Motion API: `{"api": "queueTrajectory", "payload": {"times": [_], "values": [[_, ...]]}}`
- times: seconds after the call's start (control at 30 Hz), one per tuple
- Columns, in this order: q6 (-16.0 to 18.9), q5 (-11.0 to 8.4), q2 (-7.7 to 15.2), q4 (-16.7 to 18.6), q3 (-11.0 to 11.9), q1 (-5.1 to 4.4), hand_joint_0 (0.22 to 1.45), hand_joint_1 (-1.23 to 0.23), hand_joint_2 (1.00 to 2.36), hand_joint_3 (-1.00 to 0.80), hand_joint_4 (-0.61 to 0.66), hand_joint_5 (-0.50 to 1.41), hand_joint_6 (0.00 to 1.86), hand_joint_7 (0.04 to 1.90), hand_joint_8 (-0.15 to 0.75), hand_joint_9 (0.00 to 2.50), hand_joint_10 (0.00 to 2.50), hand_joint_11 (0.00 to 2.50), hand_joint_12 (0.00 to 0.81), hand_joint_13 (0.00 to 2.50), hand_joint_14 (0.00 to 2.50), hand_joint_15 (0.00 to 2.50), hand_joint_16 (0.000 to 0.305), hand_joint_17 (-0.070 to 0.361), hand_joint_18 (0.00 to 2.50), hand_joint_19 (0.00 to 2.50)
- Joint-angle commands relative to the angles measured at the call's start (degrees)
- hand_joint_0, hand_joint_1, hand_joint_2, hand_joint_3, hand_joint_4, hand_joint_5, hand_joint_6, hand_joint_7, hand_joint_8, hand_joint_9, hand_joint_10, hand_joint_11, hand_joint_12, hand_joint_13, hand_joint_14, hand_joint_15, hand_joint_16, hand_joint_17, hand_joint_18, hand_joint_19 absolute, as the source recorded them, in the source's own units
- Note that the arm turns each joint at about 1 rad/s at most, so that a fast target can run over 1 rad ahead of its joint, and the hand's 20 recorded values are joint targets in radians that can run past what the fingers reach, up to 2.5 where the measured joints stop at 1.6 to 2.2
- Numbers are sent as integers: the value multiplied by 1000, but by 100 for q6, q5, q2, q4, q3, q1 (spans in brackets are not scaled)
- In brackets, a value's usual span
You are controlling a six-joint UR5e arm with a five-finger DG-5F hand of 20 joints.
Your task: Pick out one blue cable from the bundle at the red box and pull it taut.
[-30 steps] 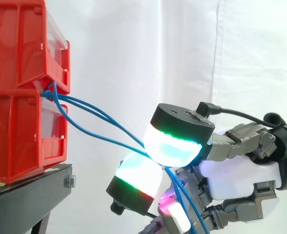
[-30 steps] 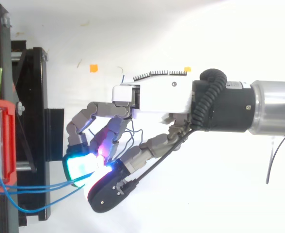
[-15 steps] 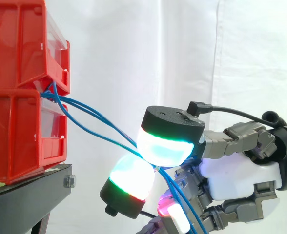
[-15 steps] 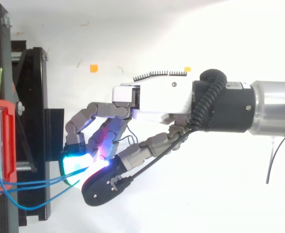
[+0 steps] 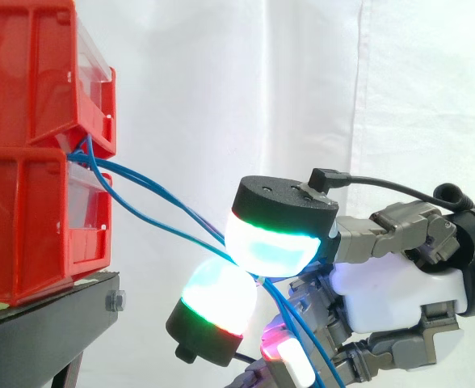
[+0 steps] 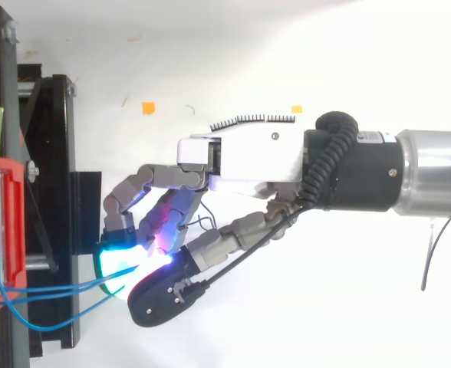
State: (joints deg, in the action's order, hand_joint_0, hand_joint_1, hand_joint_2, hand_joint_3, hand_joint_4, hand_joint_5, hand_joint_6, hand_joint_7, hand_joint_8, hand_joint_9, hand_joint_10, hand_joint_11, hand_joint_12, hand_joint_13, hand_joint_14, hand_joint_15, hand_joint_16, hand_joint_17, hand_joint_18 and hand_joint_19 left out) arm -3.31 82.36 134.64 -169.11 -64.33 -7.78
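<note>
fingers (image 6: pixel 241 157) shifted twd red box (image 5: pixel 27 202); pinching blue cables (image 6: pixel 57 290)

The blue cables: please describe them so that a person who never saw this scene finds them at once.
Find the stacked red bins on the black stand, at the side view's left. From the gap between the two bins the blue cables slope down rightwards into the hand, pinched between its glowing pads. Nothing else there is thin and blue.

Thin blue cables (image 5: pixel 166 196), fanning from stacked red boxes (image 5: pixel 27 162), sloping downward
</note>
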Motion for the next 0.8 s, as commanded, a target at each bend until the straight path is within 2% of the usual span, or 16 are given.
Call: {"api": "queueTrajectory", "payload": {"times": [0.0, 0.13, 0.23, 0.4, 0.57, 0.77], "values": [[6, 0, 1, 1, -1, -4, 587, -670, 1009, -383, 65, -100, 865, 1087, 307, 1142, 18, 539, 192, 688, 10, 283, 29, 64, 539, 412], [6, 0, 1, 10, -1, -4, 576, -614, 1000, -500, 59, -101, 865, 1040, 307, 1147, 20, 545, 191, 695, 10, 283, 28, 64, 550, 408], [6, 0, 1, 10, -1, -13, 565, -535, 1000, -500, 66, -100, 863, 1034, 310, 1153, 20, 541, 192, 700, 10, 286, 28, 64, 555, 413], [6, 8, 1, 10, -1, -13, 565, -488, 1000, -500, 56, -99, 860, 1019, 308, 1151, 18, 538, 189, 702, 10, 283, 28, 63, 554, 414], [6, 0, 1, 10, -1, -13, 601, -510, 1001, -489, 42, -96, 854, 1032, 307, 1152, 18, 532, 179, 695, 10, 279, 26, 59, 546, 410], [6, 0, 1, 10, 8, -13, 606, -643, 1017, -291, 27, -94, 863, 1116, 306, 1145, 18, 538, 179, 693, 10, 274, 26, 60, 560, 389]]}}
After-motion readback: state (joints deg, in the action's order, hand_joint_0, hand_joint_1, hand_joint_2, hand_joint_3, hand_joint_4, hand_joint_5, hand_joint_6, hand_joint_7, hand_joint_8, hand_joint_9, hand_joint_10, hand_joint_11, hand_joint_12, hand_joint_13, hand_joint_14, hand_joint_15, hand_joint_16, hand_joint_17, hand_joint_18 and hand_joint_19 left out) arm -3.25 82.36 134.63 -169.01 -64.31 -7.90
